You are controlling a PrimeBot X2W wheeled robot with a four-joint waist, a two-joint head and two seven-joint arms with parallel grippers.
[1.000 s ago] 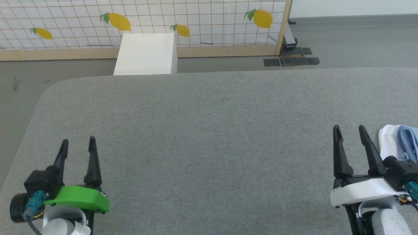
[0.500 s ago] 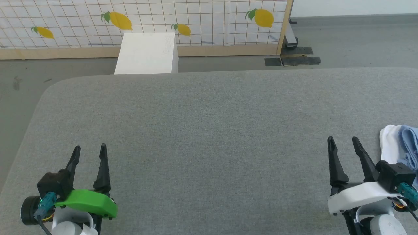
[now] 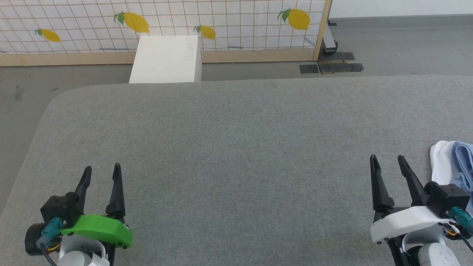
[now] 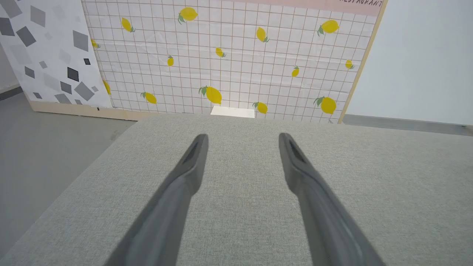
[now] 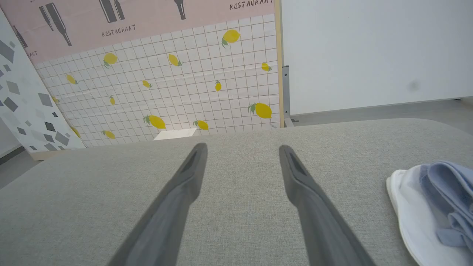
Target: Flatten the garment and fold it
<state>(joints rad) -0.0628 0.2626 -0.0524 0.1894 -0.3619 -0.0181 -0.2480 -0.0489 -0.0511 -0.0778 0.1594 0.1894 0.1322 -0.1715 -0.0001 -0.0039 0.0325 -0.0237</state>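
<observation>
Grey cushion top (image 3: 236,147) bare across middle; only obstacle: garment (image 3: 452,162) bunched at right edge (beside right end effector (image 3: 386,162)).

The garment (image 3: 452,162) is lying at the right edge of the surface (image 3: 236,147), just right of the right gripper (image 3: 386,157). The left gripper (image 3: 102,167) is sitting over the near left corner, well apart. Beyond the far edge, a box (image 3: 166,59) is standing on the floor (image 3: 406,48), before a wall panel (image 3: 229,22).

Garment (image 3: 456,162) cut off at right edge
</observation>
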